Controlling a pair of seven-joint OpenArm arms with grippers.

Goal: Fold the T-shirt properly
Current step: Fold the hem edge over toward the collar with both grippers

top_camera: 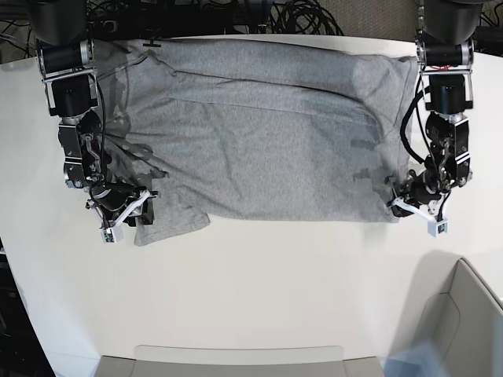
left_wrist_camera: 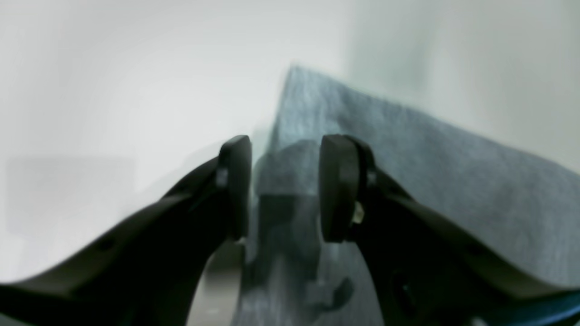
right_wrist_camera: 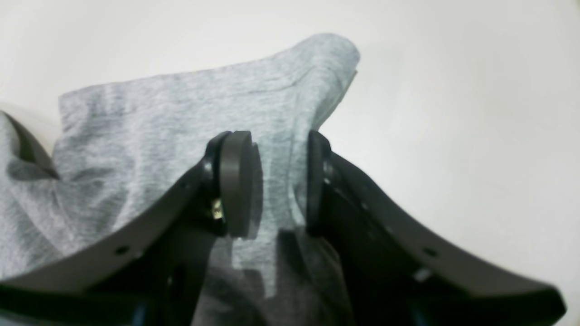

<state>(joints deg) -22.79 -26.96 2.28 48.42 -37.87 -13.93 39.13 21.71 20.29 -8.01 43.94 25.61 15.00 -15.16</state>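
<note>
Across the white table the T-shirt lies spread flat, plain grey side up, its long edge running along the far side and its near edge crossing the middle of the base view. Any lettering or neck label is out of sight. One sleeve sticks out toward the near side at that view's left; the far corners pass under the arm bases and are partly lost in shadow.

At the sleeve sits the right gripper. From its wrist camera the right gripper has its jaws part-way apart with a raised fold of T-shirt between the pads; whether the pads press the cloth cannot be told, and the cloth under the fingers is hidden.

At the other end, at the shirt's near corner, is the left gripper. Its wrist view is blurred: the left gripper stands with jaws spread, grey T-shirt rising beyond and to the right of them, dark shadow in the gap, nothing visibly pinched.

Black cables bunch beyond the far edge. A pale grey bin is cut off at the near corner of the base view, with a translucent tray rim along the bottom.
</note>
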